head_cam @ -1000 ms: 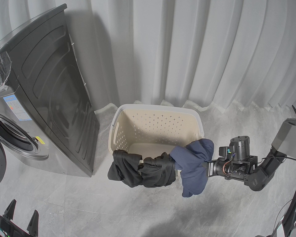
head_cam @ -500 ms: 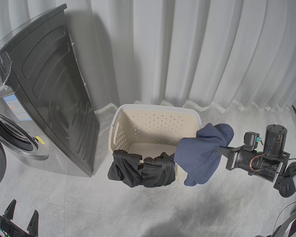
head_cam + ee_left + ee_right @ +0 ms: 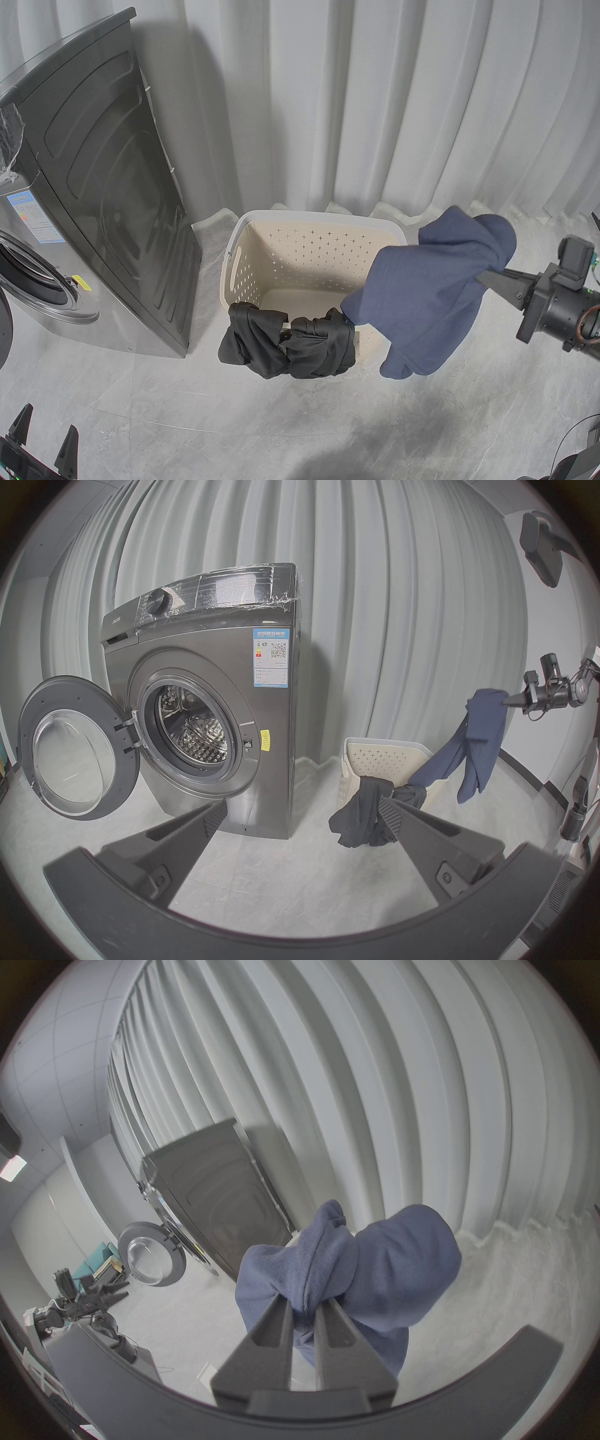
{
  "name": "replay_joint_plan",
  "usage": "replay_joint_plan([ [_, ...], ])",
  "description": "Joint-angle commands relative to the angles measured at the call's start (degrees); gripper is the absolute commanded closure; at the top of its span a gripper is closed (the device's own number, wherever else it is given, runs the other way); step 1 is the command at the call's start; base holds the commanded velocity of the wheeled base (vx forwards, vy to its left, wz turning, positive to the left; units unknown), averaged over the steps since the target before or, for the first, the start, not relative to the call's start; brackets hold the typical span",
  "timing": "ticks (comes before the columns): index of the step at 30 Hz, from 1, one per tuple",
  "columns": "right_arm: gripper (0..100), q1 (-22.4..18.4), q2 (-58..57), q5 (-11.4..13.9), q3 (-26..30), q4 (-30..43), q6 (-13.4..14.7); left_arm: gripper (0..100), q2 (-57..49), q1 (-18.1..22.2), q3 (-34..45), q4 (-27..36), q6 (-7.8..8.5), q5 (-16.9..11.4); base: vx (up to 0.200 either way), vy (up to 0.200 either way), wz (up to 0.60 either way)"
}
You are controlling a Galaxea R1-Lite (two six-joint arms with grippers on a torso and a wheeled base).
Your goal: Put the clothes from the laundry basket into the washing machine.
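Note:
A blue garment (image 3: 431, 287) hangs in the air to the right of the cream laundry basket (image 3: 315, 219), its lower end still draped at the basket's right front corner. My right gripper (image 3: 484, 275) is shut on the blue garment (image 3: 350, 1272) near its top. A black garment (image 3: 287, 340) lies bunched over the basket's front rim. The grey washing machine (image 3: 94, 181) stands at the left; in the left wrist view its round door (image 3: 75, 749) is swung open and the drum (image 3: 190, 730) shows. My left gripper (image 3: 44, 434) is open, low at the front left.
White curtains (image 3: 375, 100) hang behind the basket and the machine. The grey floor (image 3: 250, 412) in front of the basket and between the basket and the machine is bare.
My right gripper has risen and drawn back to the right with the blue garment, pulling it up off the basket's rim. The black garment and the left gripper have stayed put.

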Motion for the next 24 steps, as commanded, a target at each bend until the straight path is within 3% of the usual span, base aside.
replay_joint_plan([
  [1,100,0.86,-6.29,0.41,-1.52,0.59,-0.18,0,-0.95,0.0,1.01,0.0,-0.02,0.02,-0.2,0.0,0.0],
  [13,100,0.86,-6.38,0.49,-1.69,0.5,-0.18,0,-0.95,0.0,1.01,0.0,-0.02,0.02,-0.2,0.0,0.0],
  [19,100,0.86,-6.38,0.67,-1.34,0.5,-0.18,0,-0.95,0.0,1.01,0.0,-0.11,0.02,0.0,0.0,0.0],
  [24,100,0.95,-6.38,0.76,-1.08,0.5,-0.18,0,-0.95,0.0,1.01,0.0,-0.02,0.02,0.0,0.2,0.0],
])
